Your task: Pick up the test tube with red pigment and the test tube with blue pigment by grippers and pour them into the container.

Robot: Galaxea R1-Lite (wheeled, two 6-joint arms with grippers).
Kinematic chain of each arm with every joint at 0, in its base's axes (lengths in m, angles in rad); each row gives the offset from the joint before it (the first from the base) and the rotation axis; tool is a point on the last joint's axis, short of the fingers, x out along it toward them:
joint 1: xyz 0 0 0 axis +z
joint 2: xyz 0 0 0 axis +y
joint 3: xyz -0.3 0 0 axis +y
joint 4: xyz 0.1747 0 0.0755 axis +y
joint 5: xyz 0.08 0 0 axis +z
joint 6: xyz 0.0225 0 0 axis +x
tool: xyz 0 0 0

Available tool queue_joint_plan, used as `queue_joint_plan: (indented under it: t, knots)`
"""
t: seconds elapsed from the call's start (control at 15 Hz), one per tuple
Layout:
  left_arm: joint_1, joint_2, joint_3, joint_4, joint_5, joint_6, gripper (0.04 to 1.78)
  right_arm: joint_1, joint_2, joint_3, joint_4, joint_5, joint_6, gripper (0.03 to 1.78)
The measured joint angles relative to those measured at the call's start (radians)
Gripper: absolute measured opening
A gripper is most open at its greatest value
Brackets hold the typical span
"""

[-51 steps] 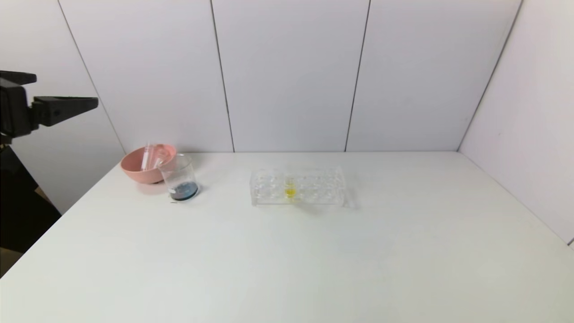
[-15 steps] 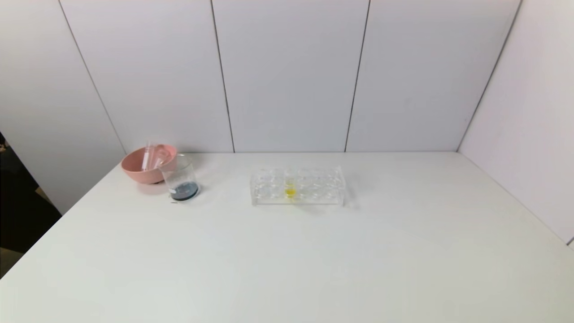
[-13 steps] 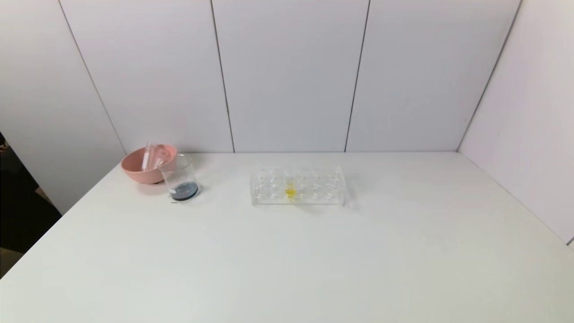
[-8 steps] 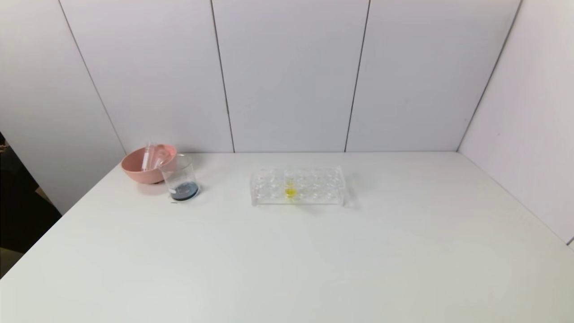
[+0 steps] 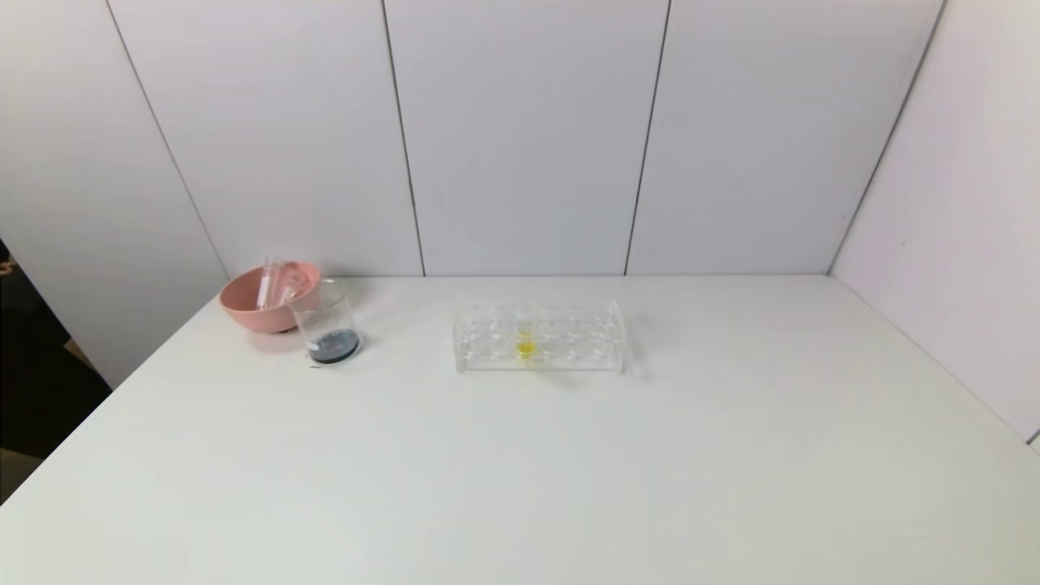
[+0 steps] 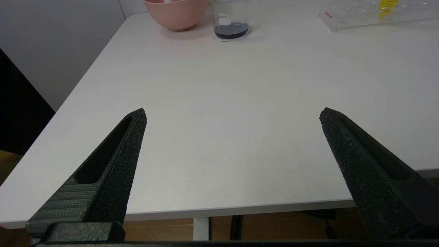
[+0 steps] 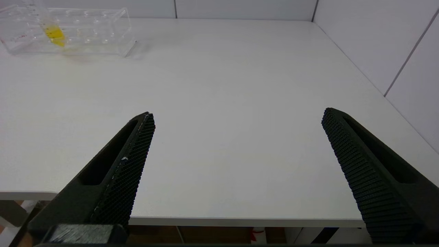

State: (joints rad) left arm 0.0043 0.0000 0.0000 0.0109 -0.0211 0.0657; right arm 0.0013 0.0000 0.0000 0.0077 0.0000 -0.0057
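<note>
The container (image 5: 327, 325), a clear glass beaker, stands at the back left of the table with dark blue-black liquid at its bottom; it also shows in the left wrist view (image 6: 230, 20). The test tube with red pigment and the test tube with blue pigment are out of view. My left gripper (image 6: 233, 111) hangs open over the table's front edge, far from the beaker, with nothing between its fingers. My right gripper (image 7: 238, 112) is open and empty over the front edge on the right. Neither gripper shows in the head view.
A pink bowl (image 5: 252, 305) holding clear empty tubes (image 5: 272, 280) sits just behind the beaker. A clear tube rack (image 5: 569, 337) stands mid-table with one tube of yellow liquid (image 5: 526, 345). Walls close the back and right sides.
The left gripper, earlier held high at the head view's left edge, has left that view. Over the last second nothing has moved.
</note>
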Motion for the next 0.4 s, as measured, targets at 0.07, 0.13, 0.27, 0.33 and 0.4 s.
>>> queue_joint_plan:
  t: [0.07, 0.13, 0.27, 0.33, 0.4]
  knots:
    - [0.000, 0.000, 0.000, 0.000, 0.000, 0.000, 1.76, 0.000, 0.000, 0.000, 0.000, 0.000, 0.000, 1.77]
    - [0.000, 0.000, 0.000, 0.000, 0.000, 0.000, 1.76, 0.000, 0.000, 0.000, 0.000, 0.000, 0.001, 1.77]
    - [0.000, 0.000, 0.000, 0.000, 0.000, 0.000, 1.76, 0.000, 0.000, 0.000, 0.000, 0.000, 0.001, 1.77]
    - [0.000, 0.000, 0.000, 0.000, 0.000, 0.000, 1.76, 0.000, 0.000, 0.000, 0.000, 0.000, 0.003, 1.77]
    - [0.000, 0.000, 0.000, 0.000, 0.000, 0.000, 1.76, 0.000, 0.000, 0.000, 0.000, 0.000, 0.004, 1.77]
